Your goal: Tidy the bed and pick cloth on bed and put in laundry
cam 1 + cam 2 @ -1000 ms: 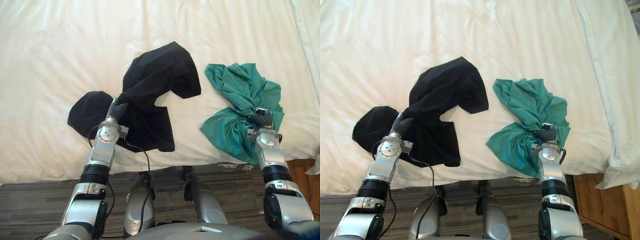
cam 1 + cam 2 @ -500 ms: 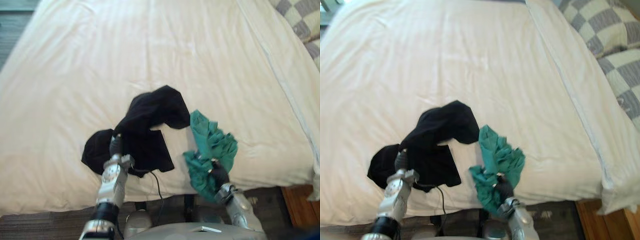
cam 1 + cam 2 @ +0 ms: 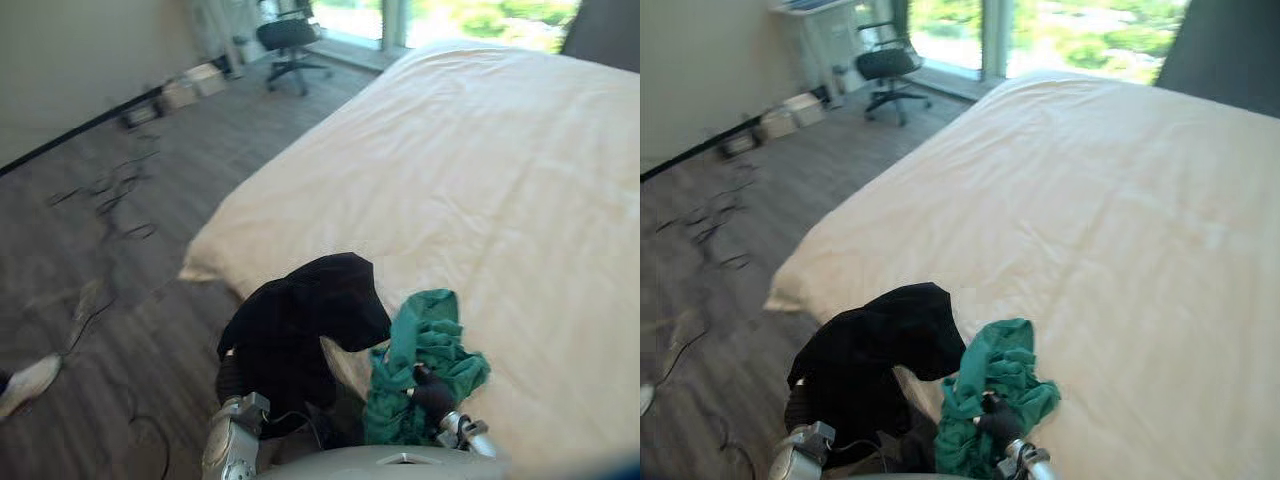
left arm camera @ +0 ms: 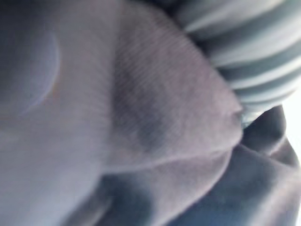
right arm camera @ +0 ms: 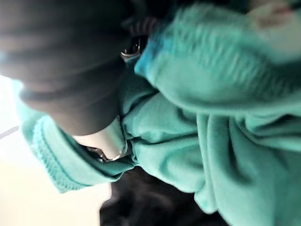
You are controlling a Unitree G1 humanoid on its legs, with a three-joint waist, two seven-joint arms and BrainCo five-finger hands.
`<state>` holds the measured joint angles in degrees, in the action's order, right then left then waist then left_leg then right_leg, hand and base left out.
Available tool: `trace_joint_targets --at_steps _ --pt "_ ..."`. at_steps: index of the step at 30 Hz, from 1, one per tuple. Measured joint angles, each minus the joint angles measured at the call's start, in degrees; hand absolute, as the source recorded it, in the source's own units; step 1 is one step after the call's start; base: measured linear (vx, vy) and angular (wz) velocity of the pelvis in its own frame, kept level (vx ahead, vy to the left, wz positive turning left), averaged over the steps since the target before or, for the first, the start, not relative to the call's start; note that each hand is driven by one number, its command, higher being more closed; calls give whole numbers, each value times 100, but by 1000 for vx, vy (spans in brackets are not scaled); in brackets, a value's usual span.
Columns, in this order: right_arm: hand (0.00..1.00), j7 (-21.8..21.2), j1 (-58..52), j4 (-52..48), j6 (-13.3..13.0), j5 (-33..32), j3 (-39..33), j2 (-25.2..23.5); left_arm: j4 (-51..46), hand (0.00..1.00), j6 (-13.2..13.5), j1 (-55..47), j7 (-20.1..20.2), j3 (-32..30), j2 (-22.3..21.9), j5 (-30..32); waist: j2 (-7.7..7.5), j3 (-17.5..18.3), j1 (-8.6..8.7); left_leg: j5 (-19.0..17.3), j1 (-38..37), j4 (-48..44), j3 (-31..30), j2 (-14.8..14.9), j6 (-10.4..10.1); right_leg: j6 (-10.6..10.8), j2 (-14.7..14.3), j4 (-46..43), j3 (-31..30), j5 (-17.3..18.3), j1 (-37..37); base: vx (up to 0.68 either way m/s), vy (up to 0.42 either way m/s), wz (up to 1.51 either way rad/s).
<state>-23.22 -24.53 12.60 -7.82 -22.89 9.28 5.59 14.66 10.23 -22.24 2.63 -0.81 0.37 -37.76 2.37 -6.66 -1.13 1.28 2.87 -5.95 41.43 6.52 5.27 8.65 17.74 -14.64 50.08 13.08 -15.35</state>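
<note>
1. Surface and room. A dark wood-plank floor [image 3: 110, 260] occupies the left of the frame, with loose black cables [image 3: 115, 195] lying on it. A black swivel office chair [image 3: 288, 40] stands at the upper left, with pale boxes [image 3: 195, 85] beside it against the wall. A bright window [image 3: 1040, 25] runs along the top edge. A bed with a smooth cream-white sheet [image 3: 500, 180] takes up the right, and its near corner points toward the lower left.

2. Left hand [image 3: 232, 382]. It is located at the lower centre, at the left edge of the black crumpled cloth [image 3: 310, 310]. The hand is clenched in the cloth. The cloth's long axis runs from the hand at the lower left up to a rounded peak at the upper right. The cloth sits over the near edge of the bed.

3. The teal-green crumpled cloth [image 3: 425, 345] sits just right of the black one and touches it. Its long axis is close to vertical in the frame, with the narrower end uppermost.

4. Right hand [image 3: 433, 397]. It is located at the lower right of centre and is clenched in the teal-green crumpled cloth. In the right wrist view the folds wrap round a silver finger [image 5: 110, 141].
</note>
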Motion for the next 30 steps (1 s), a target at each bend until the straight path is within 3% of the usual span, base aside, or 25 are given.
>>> trace_joint_targets --at_steps 2,5,9,11,12,13,14,15,16,17,18,20,25,27,30 --pt "100 130 75 -193 102 -333 52 -82 -6 100 -144 -32 221 141 17 4 12 3 41 159 -55 551 -526 -412 49 -6 173 -227 370 0 -195 -19 96 125" --pt "100 395 214 -233 276 -499 188 -239 -7 100 -266 42 240 367 55 9 -17 -46 -4 279 -252 1076 -731 -674 85 -93 339 -610 490 -194 -283 -43 86 89" --pt "100 706 269 -272 302 -468 447 -229 -7 100 -327 139 57 584 135 41 146 -318 -70 220 -371 1173 -1177 -856 73 -689 767 -1565 512 -681 -185 -6 134 53" --pt "100 795 243 -264 293 -424 450 -228 -1 100 -339 395 -70 723 380 40 225 -542 124 228 -284 1195 -1868 -944 -32 -737 319 -1920 -329 -260 122 -9 70 133" --pt "100 821 217 -169 258 -385 423 -220 136 100 -346 741 -114 785 490 41 227 -623 389 -395 -250 1190 -2088 -978 -373 -735 -299 -1669 -1026 -112 362 -4 34 144" --pt "100 818 196 -64 206 -385 444 -280 237 100 -344 871 -132 732 512 47 -86 -628 472 -764 -126 661 -1810 -1089 -202 -748 -263 -1524 -1459 72 588 42 28 125" --pt "100 807 83 -95 106 -389 506 -413 224 100 -297 962 -139 682 675 67 -374 -648 431 -1183 354 -1325 -1664 -746 760 -547 -174 -1574 -1887 261 761 82 -13 59" --pt "100 757 -180 -215 -58 -402 490 -348 304 100 -264 916 -130 718 666 70 -63 -607 350 -1739 359 -1845 -2081 -168 54 -404 -540 -1471 -2160 471 864 100 -20 44" --pt "100 766 -201 25 -49 -426 472 -372 550 100 -362 1001 -134 733 731 67 -382 -631 332 -1588 107 -1611 -2280 -575 72 -488 -529 -1190 -2777 534 894 93 -23 55" --pt "100 766 -234 66 -50 -467 418 -314 632 100 -419 1017 -127 767 698 69 -416 -616 377 -1432 13 -1365 -2391 -722 129 -527 -615 -1026 -2943 514 911 71 41 89" --pt "100 767 -268 70 -72 -533 345 -269 636 100 -479 976 -120 782 611 72 -349 -582 415 -1233 -79 -981 -2563 -886 130 -588 -732 -840 -3064 453 1000 41 82 100" --pt "100 760 -239 75 -96 -701 194 -166 624 100 -477 876 -83 940 491 80 -289 -508 404 -906 -286 -299 -2808 -1125 74 -500 -779 -531 -3181 314 1095 22 103 83" --pt "100 750 -3 109 -105 -730 206 -119 626 100 -449 408 -130 960 601 89 -48 -386 198 -449 -593 396 -2884 -1290 193 -503 -866 38 -3233 61 1053 63 7 13" --pt "100 748 10 203 -105 -732 205 -115 626 100 -446 398 -121 939 687 65 -91 -365 172 -392 -608 409 -2965 -1297 151 -599 -965 295 -3236 -119 917 0 -104 23" --pt "100 748 7 268 -103 -734 178 -98 625 100 -420 335 -69 924 670 73 -153 -323 178 -274 -792 609 -2962 -1323 28 -581 -990 419 -3242 -181 764 -42 -126 1"
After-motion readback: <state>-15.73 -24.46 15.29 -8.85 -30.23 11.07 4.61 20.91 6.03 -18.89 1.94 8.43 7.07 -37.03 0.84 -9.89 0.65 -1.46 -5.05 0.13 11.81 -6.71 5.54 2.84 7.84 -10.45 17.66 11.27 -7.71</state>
